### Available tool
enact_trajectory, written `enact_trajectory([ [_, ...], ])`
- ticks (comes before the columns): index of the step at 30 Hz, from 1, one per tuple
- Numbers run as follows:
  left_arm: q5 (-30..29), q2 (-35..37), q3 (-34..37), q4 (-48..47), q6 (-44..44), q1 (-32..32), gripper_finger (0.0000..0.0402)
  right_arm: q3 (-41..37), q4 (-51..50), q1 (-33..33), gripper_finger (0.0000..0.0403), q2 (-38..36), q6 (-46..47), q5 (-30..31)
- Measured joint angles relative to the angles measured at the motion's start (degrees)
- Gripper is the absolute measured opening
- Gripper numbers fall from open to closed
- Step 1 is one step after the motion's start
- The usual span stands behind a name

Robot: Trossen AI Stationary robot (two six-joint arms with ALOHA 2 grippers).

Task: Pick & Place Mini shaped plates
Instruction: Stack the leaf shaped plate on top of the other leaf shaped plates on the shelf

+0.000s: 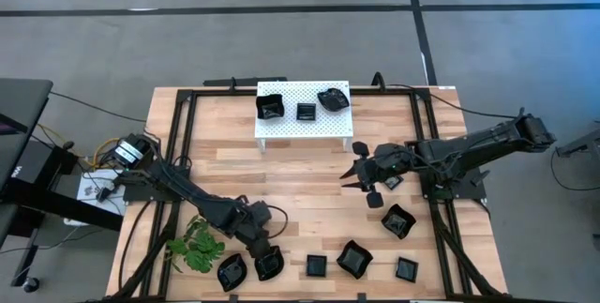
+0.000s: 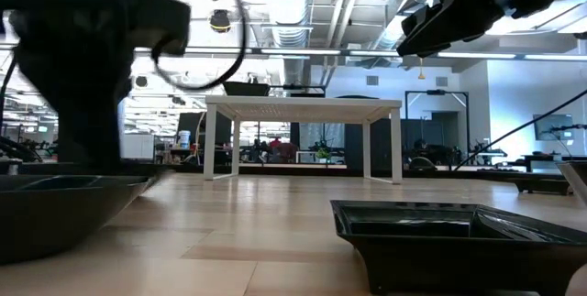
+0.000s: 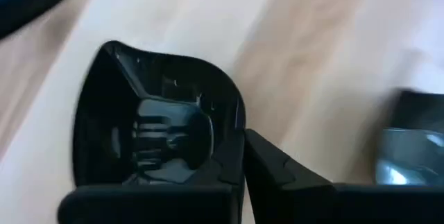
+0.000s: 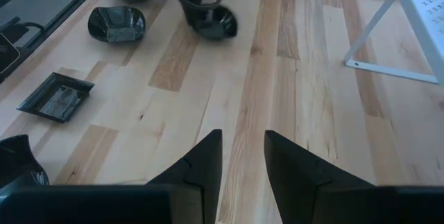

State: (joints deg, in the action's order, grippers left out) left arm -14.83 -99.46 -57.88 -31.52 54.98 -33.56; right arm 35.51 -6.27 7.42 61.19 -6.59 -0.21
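The mini shaped plates are glossy black dishes. Three sit on the white platform (image 1: 291,127). Several more lie along the table's near edge, among them a square plate (image 1: 317,265) and a wavy plate (image 1: 354,259). My left gripper (image 1: 266,254) is low at the near edge, shut on a curved plate (image 3: 149,130), also seen as the plate (image 4: 216,23) in the left wrist view. My right gripper (image 1: 354,174) (image 4: 243,141) is open and holds nothing. It hovers above bare wood right of the table's middle, with a small plate (image 1: 392,182) beside it. My left gripper grips the curved plate by its raised rim (image 3: 234,116), one finger inside the dish and one finger (image 3: 274,165) outside. The fingers come down at a slant from the table's left side. I cannot tell whether the plate's base still rests on the wood.
A green plant sprig (image 1: 197,244) lies left of my left gripper, with another plate (image 1: 232,272) between them. More plates (image 1: 398,220) (image 1: 406,268) sit at the near right. The platform's legs (image 4: 374,40) stand on the far side. Bare wood fills the table's middle.
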Motion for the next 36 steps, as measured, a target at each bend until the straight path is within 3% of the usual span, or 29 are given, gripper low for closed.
enact_trajectory([
  [7, 0.17, -0.04, -6.31, 6.63, -23.29, 2.27, 0.0005, 0.0, 6.35, 0.24, 0.0103, 0.02, -3.81, -0.19],
  [12, 0.48, -0.06, -7.35, 7.72, -38.64, 6.74, 0.0004, 0.02, 6.75, 1.75, 0.0103, 1.74, -4.52, -5.24],
  [20, 6.94, -0.08, -7.37, 19.72, -58.18, 13.09, 0.0004, 0.07, 14.36, 3.43, 0.0103, 11.08, -14.31, -8.63],
  [25, 8.11, -0.08, -7.39, 21.64, -62.45, 15.34, 0.0004, 2.63, 15.33, 2.99, 0.0103, 15.96, -13.85, -8.73],
  [36, 8.07, -0.08, -7.3, 22.53, -62.66, 17.53, 0.0005, 7.82, 15.18, 2.97, 0.0103, 24.9, -12.69, -8.92],
])
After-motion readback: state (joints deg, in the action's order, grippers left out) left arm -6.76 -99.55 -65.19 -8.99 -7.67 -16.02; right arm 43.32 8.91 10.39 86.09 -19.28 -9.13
